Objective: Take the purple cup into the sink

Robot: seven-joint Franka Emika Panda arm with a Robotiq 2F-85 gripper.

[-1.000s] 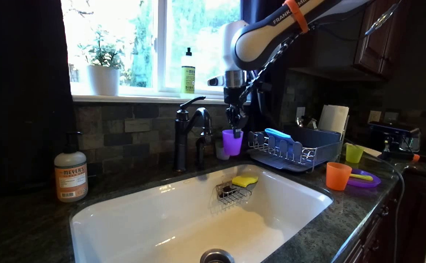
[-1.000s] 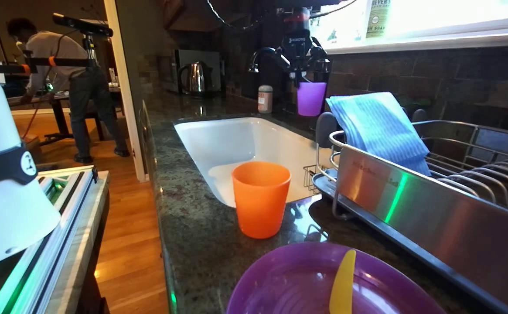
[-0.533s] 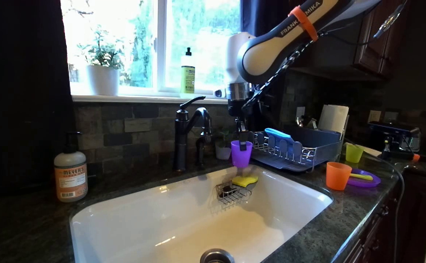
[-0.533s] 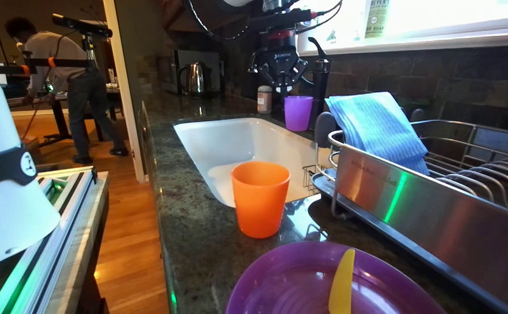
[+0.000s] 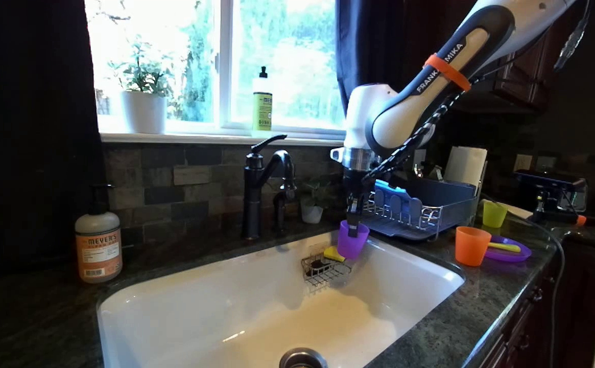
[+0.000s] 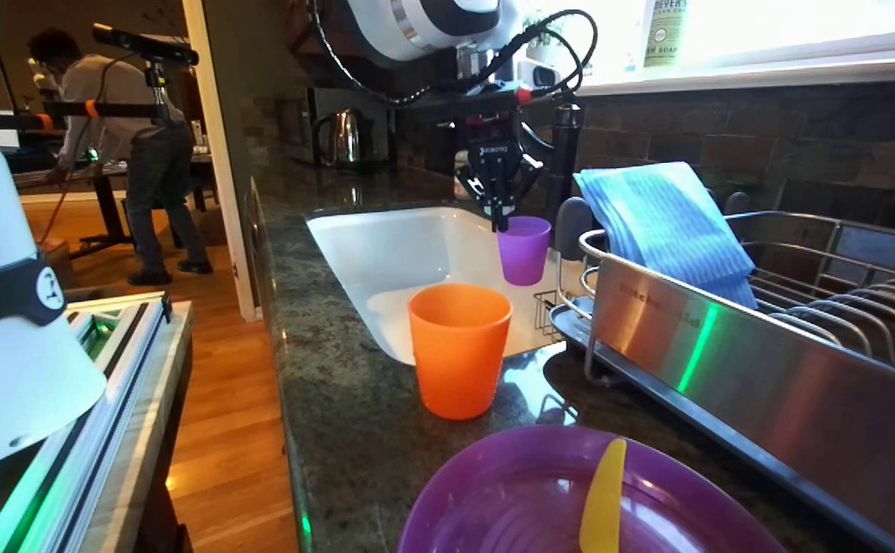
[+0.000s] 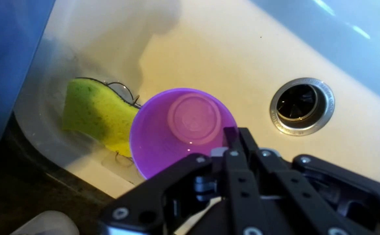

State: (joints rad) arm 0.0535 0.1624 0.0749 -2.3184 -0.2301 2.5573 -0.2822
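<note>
Wrist view: hand (image 7: 239, 137) is grasping the purple cup (image 7: 176, 130) by the rim's 3 o'clock point; cup body is lying at the hand's 9 o'clock, mouth facing up. Yellow sponge (image 7: 97, 114) is showing at the cup's 9 o'clock, drain (image 7: 302, 107) at the hand's 2 o'clock. In an exterior view, cup is hanging over the sink (image 5: 210, 291), at its 2 o'clock.

purple cup (image 5: 352, 248): lower, now over a corner of the sink (image 5: 185, 301) | gripper (image 6: 500, 223): down with it | sponge (image 5: 333, 254): newly part-hidden in an exterior view | drop's full extent: hard to judge
</note>
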